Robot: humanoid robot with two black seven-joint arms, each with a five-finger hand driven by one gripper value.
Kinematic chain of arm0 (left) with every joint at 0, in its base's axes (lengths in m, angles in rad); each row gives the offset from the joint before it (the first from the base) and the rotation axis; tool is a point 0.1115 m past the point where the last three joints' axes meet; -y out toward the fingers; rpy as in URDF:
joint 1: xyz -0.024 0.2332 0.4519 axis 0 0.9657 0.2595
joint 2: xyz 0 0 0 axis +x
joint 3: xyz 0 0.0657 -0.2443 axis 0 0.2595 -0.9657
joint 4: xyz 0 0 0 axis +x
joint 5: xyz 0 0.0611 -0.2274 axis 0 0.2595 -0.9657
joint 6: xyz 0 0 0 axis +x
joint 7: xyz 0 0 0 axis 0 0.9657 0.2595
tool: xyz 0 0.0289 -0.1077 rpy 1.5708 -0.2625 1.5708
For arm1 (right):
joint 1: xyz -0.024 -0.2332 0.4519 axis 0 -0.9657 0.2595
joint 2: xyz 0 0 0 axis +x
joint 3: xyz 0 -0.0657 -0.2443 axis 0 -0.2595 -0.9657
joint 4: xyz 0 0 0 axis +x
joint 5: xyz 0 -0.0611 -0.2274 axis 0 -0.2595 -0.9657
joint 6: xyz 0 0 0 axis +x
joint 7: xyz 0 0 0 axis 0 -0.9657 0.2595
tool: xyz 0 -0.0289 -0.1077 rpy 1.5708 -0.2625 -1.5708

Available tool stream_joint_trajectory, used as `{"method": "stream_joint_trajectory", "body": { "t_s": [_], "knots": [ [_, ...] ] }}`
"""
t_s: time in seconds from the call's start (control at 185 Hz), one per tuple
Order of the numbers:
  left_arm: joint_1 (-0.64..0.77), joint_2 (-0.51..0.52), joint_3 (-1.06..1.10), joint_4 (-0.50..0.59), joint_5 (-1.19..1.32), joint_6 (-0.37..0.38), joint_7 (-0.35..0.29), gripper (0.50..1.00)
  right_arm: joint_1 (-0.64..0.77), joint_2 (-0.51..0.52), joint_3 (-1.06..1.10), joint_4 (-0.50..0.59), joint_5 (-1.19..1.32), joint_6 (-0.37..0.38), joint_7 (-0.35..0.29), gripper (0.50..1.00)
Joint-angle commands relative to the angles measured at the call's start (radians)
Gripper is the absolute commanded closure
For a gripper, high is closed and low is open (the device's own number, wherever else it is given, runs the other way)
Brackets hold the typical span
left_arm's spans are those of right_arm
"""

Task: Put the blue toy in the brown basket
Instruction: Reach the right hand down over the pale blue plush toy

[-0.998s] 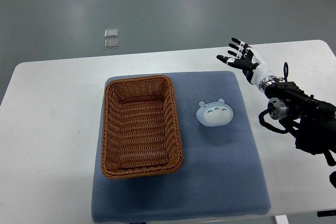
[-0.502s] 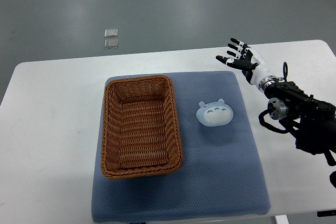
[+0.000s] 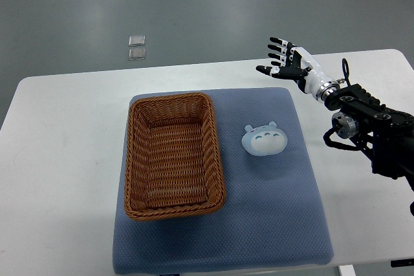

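From the top view, the blue toy (image 3: 264,139) lies face up on the blue mat (image 3: 272,224), on the mat's right half and nearer its far edge than its near one, just beside the long right wall of the brown basket (image 3: 173,154) but not touching it. The basket sits on the mat's left half and looks empty. The right hand (image 3: 286,65) hovers near the mat's far right corner, over the white desk (image 3: 65,159), fingers (image 3: 275,45) spread and holding nothing; it is well apart from the toy. The left hand is out of sight. The risks lie ahead, as I judge them: the toy is rounded and looks soft, so a grasp that closes off-centre could squeeze it sideways and let it slip out or roll toward the desk's right edge. The hand coming in low from the far right corner could push the toy against the basket wall or snag the mat. A carry kept too low might clip the basket rim and shift the basket.
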Motion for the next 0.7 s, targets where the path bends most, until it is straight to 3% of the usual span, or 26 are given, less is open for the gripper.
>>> {"method": "stream_joint_trajectory", "body": {
  "t_s": [0.0,0.243,0.405,0.696],
  "knots": [
    [0.000,0.000,0.000,0.000,0.000,-0.001,0.000,0.500,0.021,-0.041,-0.003,0.078,-0.153,0.014,0.018,0.589],
    [0.000,0.000,0.000,0.002,0.000,0.001,0.000,0.500,0.021,-0.134,-0.029,0.344,-0.563,0.026,0.028,0.589],
    [0.000,0.000,0.001,0.005,0.000,0.001,0.000,0.500,0.023,-0.179,-0.131,0.398,-0.738,0.026,0.087,0.589],
    [0.000,0.000,0.003,0.006,0.000,0.002,0.000,0.500,0.023,-0.251,-0.214,0.487,-0.821,0.025,0.097,0.589]
  ]
}}
